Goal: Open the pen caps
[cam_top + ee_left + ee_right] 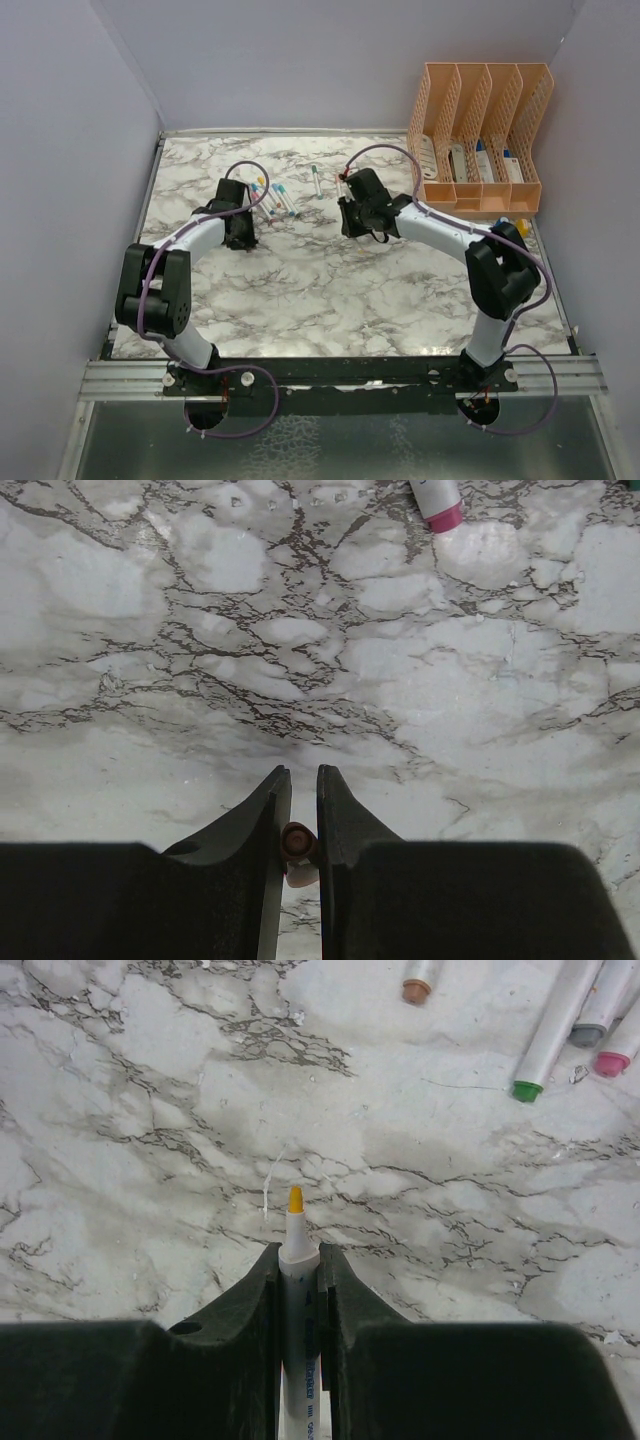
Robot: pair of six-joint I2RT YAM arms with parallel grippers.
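From above, two black-and-white arms reach over a marble table (330, 290). The left gripper (240, 238) and right gripper (352, 218) are well apart, and their own housings hide whatever they carry. Between and beyond them lies a cluster of pens (274, 197), with a lone pen (317, 182) just to its right. A peach file organiser (480, 110) stands at the far right corner, clear of both arms. At the left wrist, the left gripper (300, 790) is pinched together on an orange-brown cap (297, 842), held deep between the black fingers (262, 830) so that only its round end shows. Bare marble stretches ahead, and a pink-ended pen (437, 500) pokes in at the top edge, well away. At the right wrist, the right gripper (298, 1260) is clamped on a yellow-tipped pen (297, 1250). Its bare nib juts past the fingers (255, 1305), with the white barrel in plain view between them. Well ahead on the marble lie a green-ended pen (545, 1045), a grey-ended pen (598, 1005) and a brown-ended pen (420, 980), all capped.
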